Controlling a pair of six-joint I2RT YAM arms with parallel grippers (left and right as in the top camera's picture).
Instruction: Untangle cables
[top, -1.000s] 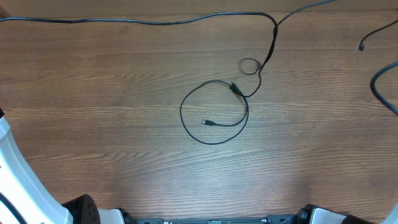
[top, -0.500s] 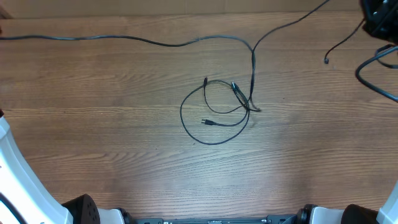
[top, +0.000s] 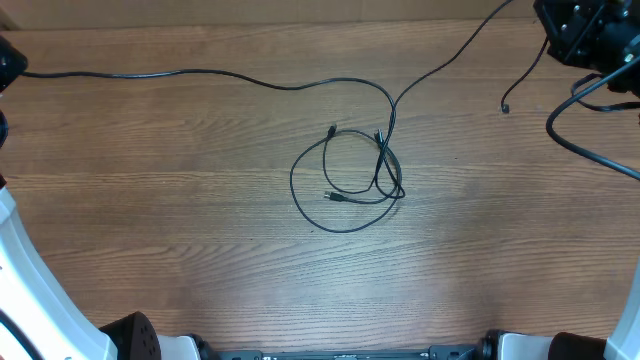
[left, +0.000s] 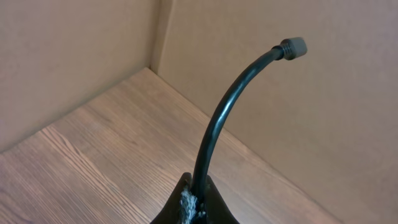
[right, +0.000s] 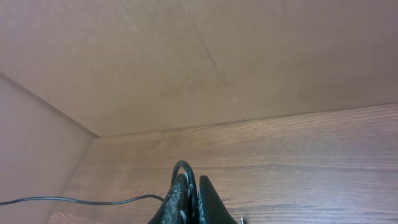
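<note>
Thin black cables (top: 345, 180) lie tangled in loops at the table's middle. One cord (top: 200, 73) runs from the tangle left to my left gripper (top: 5, 62) at the far left edge. Another cord (top: 450, 52) runs up right toward my right gripper (top: 585, 35). A short free end with a plug (top: 505, 107) hangs below that gripper. In the left wrist view the jaws (left: 194, 200) are shut on a black cord whose plug end (left: 292, 48) sticks up. In the right wrist view the jaws (right: 189, 193) are shut on a bent cord; a cord (right: 81, 200) trails left.
A thicker black robot wire (top: 590, 145) curves along the right edge. Brown cardboard walls (left: 280, 112) close the table's back and corners. The arm bases (top: 130, 335) sit at the front edge.
My right gripper has come into view at the top right, moving left with its cord. The long cord has slackened and the tangle has gained loops. The free plug end moved left.
</note>
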